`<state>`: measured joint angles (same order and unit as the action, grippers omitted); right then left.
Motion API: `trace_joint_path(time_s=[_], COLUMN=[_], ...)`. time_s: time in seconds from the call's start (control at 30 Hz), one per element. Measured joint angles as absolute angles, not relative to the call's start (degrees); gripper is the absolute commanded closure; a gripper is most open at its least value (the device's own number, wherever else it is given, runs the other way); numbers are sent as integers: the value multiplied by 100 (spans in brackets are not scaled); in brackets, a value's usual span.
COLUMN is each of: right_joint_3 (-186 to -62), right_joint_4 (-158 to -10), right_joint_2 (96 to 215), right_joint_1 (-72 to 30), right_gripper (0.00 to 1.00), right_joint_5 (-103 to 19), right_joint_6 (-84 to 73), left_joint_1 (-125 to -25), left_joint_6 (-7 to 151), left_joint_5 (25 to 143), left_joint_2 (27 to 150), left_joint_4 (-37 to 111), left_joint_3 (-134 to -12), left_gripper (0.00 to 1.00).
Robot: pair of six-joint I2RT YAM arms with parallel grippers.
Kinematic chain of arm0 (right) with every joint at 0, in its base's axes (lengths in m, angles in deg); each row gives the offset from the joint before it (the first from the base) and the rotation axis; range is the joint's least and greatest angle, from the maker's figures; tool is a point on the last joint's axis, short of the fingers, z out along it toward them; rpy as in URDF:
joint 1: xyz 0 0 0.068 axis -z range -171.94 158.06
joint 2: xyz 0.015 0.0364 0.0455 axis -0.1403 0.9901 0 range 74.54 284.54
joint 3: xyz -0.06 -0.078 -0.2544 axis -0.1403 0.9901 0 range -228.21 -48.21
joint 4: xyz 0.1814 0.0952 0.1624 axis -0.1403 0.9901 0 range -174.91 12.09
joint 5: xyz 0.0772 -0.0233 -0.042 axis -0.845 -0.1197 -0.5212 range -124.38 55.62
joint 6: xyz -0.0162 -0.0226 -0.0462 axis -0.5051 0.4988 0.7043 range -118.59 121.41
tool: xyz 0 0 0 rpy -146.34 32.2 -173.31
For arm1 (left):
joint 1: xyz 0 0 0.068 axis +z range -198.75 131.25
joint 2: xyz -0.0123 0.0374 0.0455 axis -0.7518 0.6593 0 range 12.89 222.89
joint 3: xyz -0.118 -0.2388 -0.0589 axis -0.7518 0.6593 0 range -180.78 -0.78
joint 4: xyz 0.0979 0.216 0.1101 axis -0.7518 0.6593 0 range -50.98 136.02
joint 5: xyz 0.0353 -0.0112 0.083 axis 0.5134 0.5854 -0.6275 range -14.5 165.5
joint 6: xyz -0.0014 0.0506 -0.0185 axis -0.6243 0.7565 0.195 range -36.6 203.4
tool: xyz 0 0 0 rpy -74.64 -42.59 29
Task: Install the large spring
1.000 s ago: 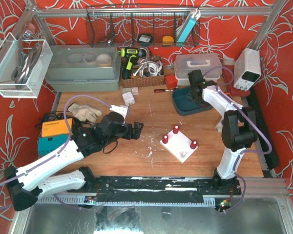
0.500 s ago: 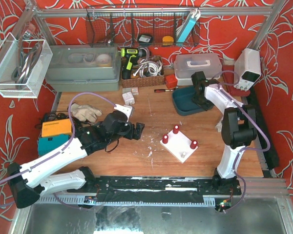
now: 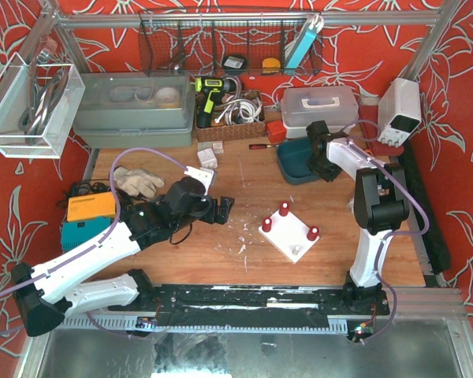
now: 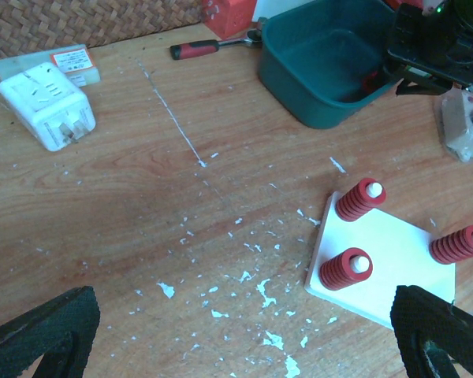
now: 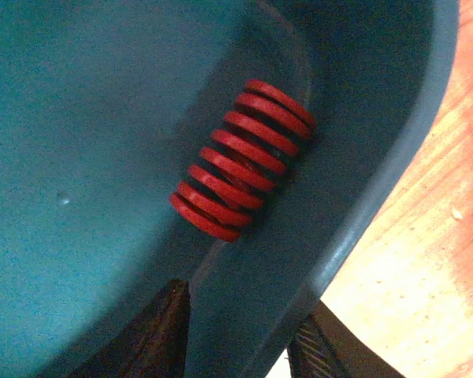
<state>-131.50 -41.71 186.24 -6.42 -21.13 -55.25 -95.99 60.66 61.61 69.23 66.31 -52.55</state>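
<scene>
A large red spring lies on its side in a corner of the teal bin, against its wall. My right gripper straddles that wall, one finger inside and one outside, closing onto it; in the top view it is at the bin's right side. The white plate carries three red springs on pegs and one bare peg. My left gripper is open and empty, high over the wood left of the plate, fingers spread wide.
A white charger and a red-handled screwdriver lie on the wood behind. A wicker basket, clear lidded box and power supply stand at the back. A glove and orange device are at left.
My left gripper has barely moved. My right wrist has moved a little along the bin's right side.
</scene>
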Motion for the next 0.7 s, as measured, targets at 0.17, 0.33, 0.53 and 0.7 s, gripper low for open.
trace_joint_path(time_s=[0.17, 0.33, 0.53, 0.7], right_joint_3=[-13141, -13325, -13517, -13983], right_joint_4=[-4248, -4233, -4239, -4222], right_joint_2=[18639, 18764, 18889, 19160], right_joint_1=[-631, -609, -605, -605], right_gripper=[77, 83, 89, 78], right_joint_5=[-2113, -2067, -1977, -1835], right_joint_6=[-5187, -4725, -4155, -3514], left_joint_1=[-9599, -9599, -9599, -9599], left_joint_6=[6064, 6062, 6062, 6059], left_joint_5=[6161, 6158, 6161, 6161], left_joint_2=[6923, 6923, 6923, 6918], left_joint_4=[6635, 6635, 6635, 6640], left_joint_3=[-5255, -5255, -5255, -5255], left_gripper=[0, 0, 0, 0])
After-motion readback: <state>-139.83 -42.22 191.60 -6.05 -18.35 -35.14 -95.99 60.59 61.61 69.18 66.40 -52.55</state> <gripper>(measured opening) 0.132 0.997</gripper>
